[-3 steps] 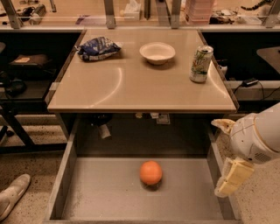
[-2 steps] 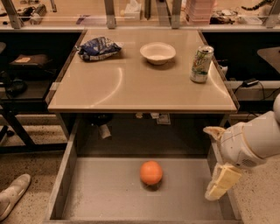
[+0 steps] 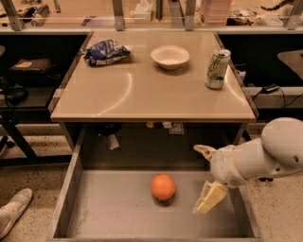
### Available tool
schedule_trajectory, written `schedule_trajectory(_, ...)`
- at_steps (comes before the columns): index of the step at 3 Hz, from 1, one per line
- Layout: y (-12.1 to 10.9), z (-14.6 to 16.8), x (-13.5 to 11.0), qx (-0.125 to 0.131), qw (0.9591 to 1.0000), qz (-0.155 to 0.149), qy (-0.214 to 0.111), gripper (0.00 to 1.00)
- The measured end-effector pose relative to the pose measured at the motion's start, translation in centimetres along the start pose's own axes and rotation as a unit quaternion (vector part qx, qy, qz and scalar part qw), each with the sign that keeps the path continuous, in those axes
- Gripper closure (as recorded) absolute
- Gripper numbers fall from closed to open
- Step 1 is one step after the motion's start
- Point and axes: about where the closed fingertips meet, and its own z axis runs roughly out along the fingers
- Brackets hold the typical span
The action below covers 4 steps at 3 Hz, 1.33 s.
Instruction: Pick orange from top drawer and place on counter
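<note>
The orange [image 3: 163, 186] lies on the grey floor of the open top drawer [image 3: 113, 212], near its middle. My gripper [image 3: 205, 177] is on the white arm coming in from the right, over the drawer's right part, a short way right of the orange and not touching it. Its two pale fingers are spread apart, one finger [image 3: 204, 150] higher and one finger [image 3: 209, 198] lower, with nothing between them. The tan counter [image 3: 142, 92] sits above and behind the drawer.
On the counter stand a white bowl [image 3: 170, 56], a blue chip bag [image 3: 106, 51] and a green soda can [image 3: 217, 69]. A cluttered shelf with metal posts [image 3: 142, 12] runs along the back. A white shoe [image 3: 13, 210] lies on the floor at left.
The arm has moved left, from the drawer's right wall in over the drawer floor, bringing the open gripper closer to the orange. The orange has not moved.
</note>
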Motion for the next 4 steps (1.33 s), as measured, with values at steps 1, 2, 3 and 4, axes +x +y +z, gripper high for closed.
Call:
schedule_trajectory(1,0.9,3.8,-0.8,-0.012,0.9988,0.002,-0.047,0.0)
schedule_trajectory(2,1.9,7.6,-1.1,-0.024,0.9969,0.003,-0.075,0.0)
schedule_trajectory(3,1.9,10.3,-0.8,-0.023,0.9966,0.005,-0.078,0.0)
schedule_trajectory(4,0.8,11.5,-1.6,-0.016,0.996,0.001,-0.088,0.0)
